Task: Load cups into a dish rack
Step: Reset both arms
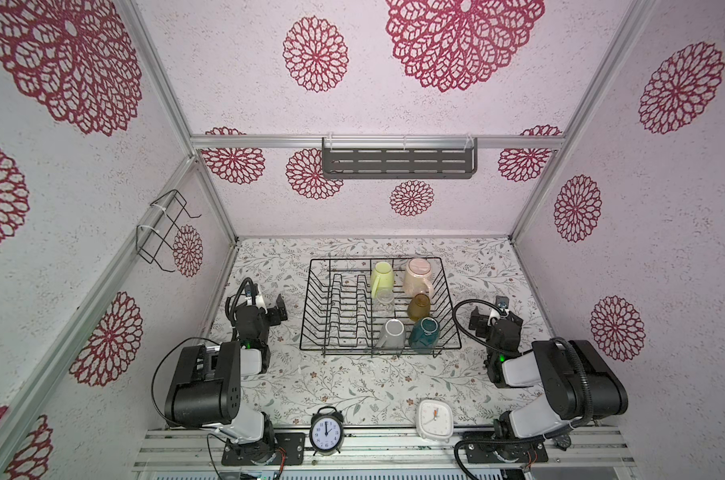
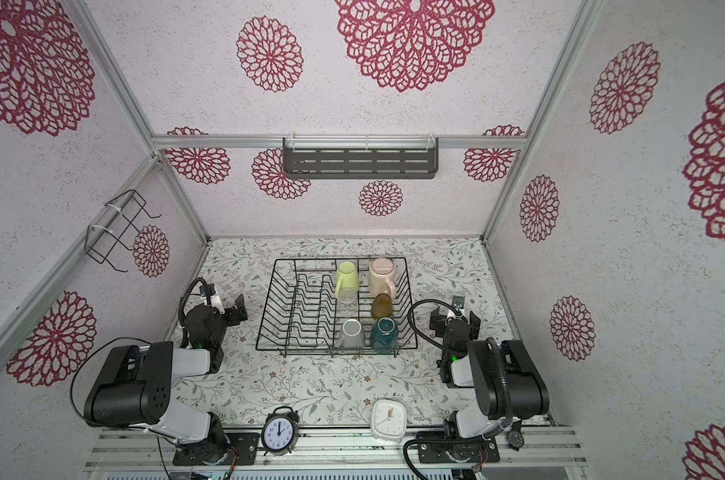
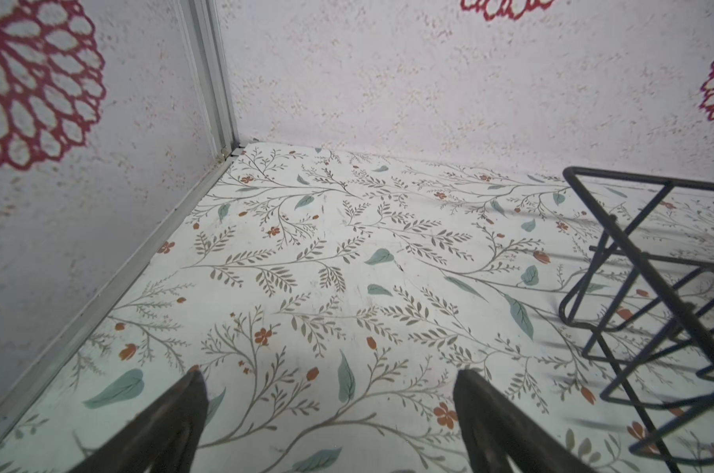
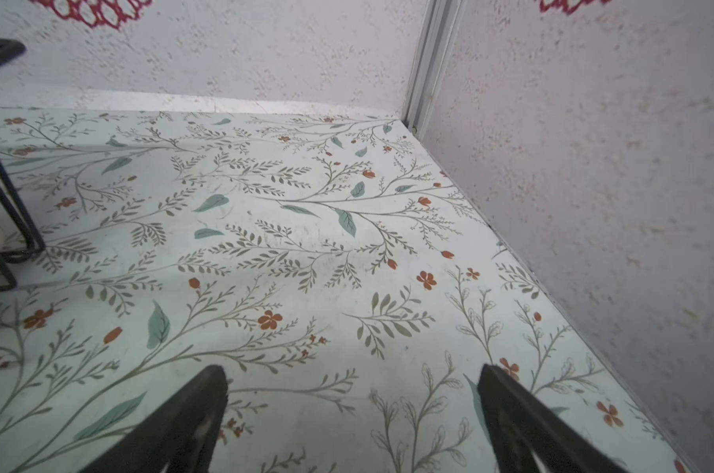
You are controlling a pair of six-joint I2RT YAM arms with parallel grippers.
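Left of the dish rack (image 1: 336, 307), the left hand (image 3: 330, 373) hovers, jaws apart and empty. Inside the rack's right half sit the yellow-green mug (image 1: 382, 274), pink mug (image 1: 417, 277), clear glass (image 1: 383, 301), amber tumbler (image 1: 419, 306), grey mug (image 1: 392, 333) and teal mug (image 1: 424, 333). Right of the rack, the right hand (image 4: 353, 367) hovers, jaws apart, empty.

There are six cups: four ceramic mugs and two glasses. The mugs are one yellow-green mug (image 1: 382, 275), one pink mug (image 1: 417, 276), one grey mug (image 1: 393, 333) and one dark teal mug (image 1: 424, 332). The glasses are one clear glass (image 1: 383, 300) and one amber tumbler (image 1: 419, 306). All six sit between the left gripper (image 3: 329, 374) and the right gripper (image 4: 353, 368), nearer the right one.

There is one dish rack (image 1: 307, 316), also between the two grippers.

There are two alarm clocks, one black round clock (image 1: 326, 430) and one white square clock (image 1: 435, 418), both behind the grippers, near the arm bases.

There is one wire wall holder (image 1: 163, 230) and one slotted shelf (image 1: 398, 164).
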